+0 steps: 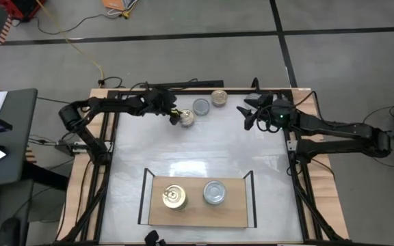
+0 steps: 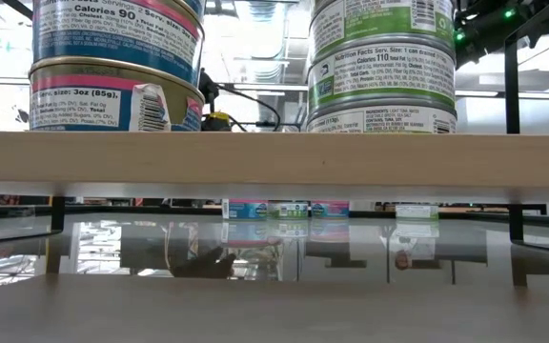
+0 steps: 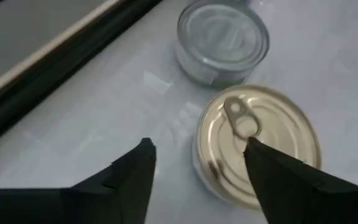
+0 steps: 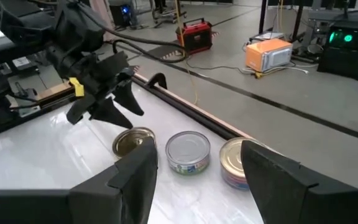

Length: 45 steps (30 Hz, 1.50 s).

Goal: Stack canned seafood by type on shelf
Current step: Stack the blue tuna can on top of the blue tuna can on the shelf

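Three loose tins sit on their bases in a row at the table's far edge: a gold-lidded can (image 1: pixel 185 117), a silver-lidded can (image 1: pixel 201 106) and another gold-lidded can (image 1: pixel 219 97). My left gripper (image 3: pixel 197 149) hangs open just above the first gold can (image 3: pixel 257 143). One of its fingers is over the lid, the other is beside the can, and nothing is between them. In the right wrist view it (image 4: pixel 107 106) stands clear above that can (image 4: pixel 133 142). My right gripper (image 1: pixel 247 116) is open and empty, right of the row. On the shelf (image 1: pixel 197 217) stand a gold-lidded stack (image 1: pixel 174 197) and a silver-lidded stack (image 1: pixel 215 193).
The shelf board (image 2: pixel 274 157) lies at the table's near edge with black uprights (image 1: pixel 142 195) at both ends. White tabletop (image 1: pixel 197 154) lies bare between the shelf and the far row. A black rail (image 3: pixel 55 68) runs along the far edge behind the cans.
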{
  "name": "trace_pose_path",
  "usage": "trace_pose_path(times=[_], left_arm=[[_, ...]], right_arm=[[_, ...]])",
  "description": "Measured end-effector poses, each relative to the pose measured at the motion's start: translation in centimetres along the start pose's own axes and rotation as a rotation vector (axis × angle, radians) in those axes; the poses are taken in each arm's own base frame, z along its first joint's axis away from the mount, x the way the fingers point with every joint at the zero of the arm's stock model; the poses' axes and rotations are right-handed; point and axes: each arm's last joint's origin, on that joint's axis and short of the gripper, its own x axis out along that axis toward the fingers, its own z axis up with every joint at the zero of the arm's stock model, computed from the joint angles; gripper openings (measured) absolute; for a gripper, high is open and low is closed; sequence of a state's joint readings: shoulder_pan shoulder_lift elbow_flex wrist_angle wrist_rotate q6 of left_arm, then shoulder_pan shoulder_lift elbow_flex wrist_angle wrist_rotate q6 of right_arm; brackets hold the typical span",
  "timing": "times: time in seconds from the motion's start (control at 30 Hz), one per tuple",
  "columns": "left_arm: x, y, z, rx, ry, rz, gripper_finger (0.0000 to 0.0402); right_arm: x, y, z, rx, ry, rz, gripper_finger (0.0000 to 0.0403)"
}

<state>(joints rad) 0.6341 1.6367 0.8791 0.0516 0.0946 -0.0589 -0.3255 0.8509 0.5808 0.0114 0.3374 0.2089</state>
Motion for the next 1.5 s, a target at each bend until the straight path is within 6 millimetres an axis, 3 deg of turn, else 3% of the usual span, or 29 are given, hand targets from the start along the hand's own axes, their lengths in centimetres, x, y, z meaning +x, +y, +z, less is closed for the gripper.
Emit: trace_pose_path(times=[0.23,0.37,0.9,1.13,1.27,1.4,1.5], left_arm=[[0.1,-1.3,-0.2,0.025,0.012,0.018,0.0185],[0.1,-1.4,-0.2,0.023,0.008,0.078,0.0175],[0.1,-1.0,-0.5,0.0,0.039,0.047,0.0141],[2.4,-0.4,-1.8,0.015,0.099,0.025,0.0121],[2.2,-0.2,-1.6,0.01,0.088,0.018,0.0083],[1.6,0.0,-1.3,0.012,0.079,0.027,0.002],[1.4,0.5,-1.3,0.0,0.078,0.044,0.0005]], right_arm=[[-0.1,0.5,0.1,0.003,-0.019,0.028,0.0255],[-0.3,0.9,0.2,0.002,-0.026,0.051,0.0255],[-0.3,1.0,0.3,0.004,-0.039,0.061,0.0255],[-0.3,1.0,0.3,0.003,-0.037,0.061,0.0255],[-0.3,1.0,0.2,0.001,-0.036,0.06,0.0255],[-0.3,1.0,0.2,-0.006,-0.03,0.059,0.0255],[-0.3,1.1,0.1,-0.009,-0.027,0.061,0.0255]])
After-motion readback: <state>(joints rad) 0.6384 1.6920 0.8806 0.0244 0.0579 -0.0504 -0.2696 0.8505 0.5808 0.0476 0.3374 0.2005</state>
